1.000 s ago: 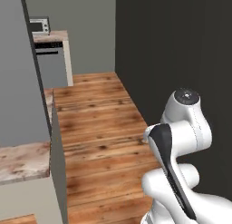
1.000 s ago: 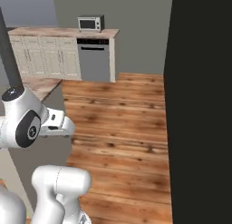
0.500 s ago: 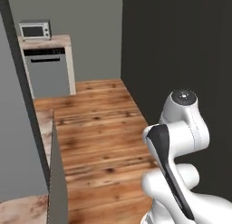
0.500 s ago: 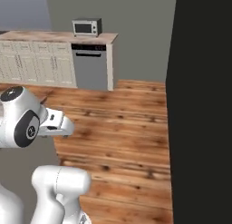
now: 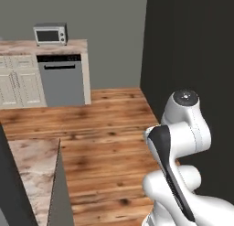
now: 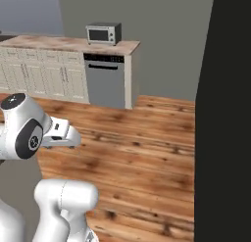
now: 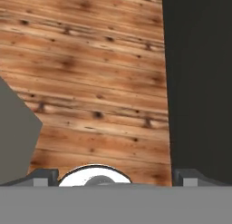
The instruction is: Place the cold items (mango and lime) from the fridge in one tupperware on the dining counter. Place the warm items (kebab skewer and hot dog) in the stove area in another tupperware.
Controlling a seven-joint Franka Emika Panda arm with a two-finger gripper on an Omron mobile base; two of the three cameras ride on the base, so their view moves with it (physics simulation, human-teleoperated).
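Note:
My gripper [image 7: 117,176] is open, its two dark fingertips [image 7: 45,175] wide apart over the wooden floor with nothing between them. A corner of the dining counter [image 5: 32,172], marbled on top with a grey side, sits at the lower left of the left base view. The grey slab [image 7: 13,132] at the left of the hand view may be that same side. My white arm [image 5: 183,129] is folded close above the base and also rises as the arm [image 6: 29,133] in the right base view. Mango, lime, fridge, tupperware, kebab skewer, hot dog and stove area are out of view.
A marbled counter over cream cabinets [image 6: 44,77] runs along the far wall, with a grey dishwasher [image 5: 64,81] under it and a microwave [image 6: 103,33] on top. A tall dark panel [image 6: 225,118] stands close on the right. Wooden floor [image 5: 109,129] lies between.
The whole picture has shifted, so the base has moved: the far counter and dishwasher now show wider, and the marbled corner has slid lower left. The arm's pose is unchanged.

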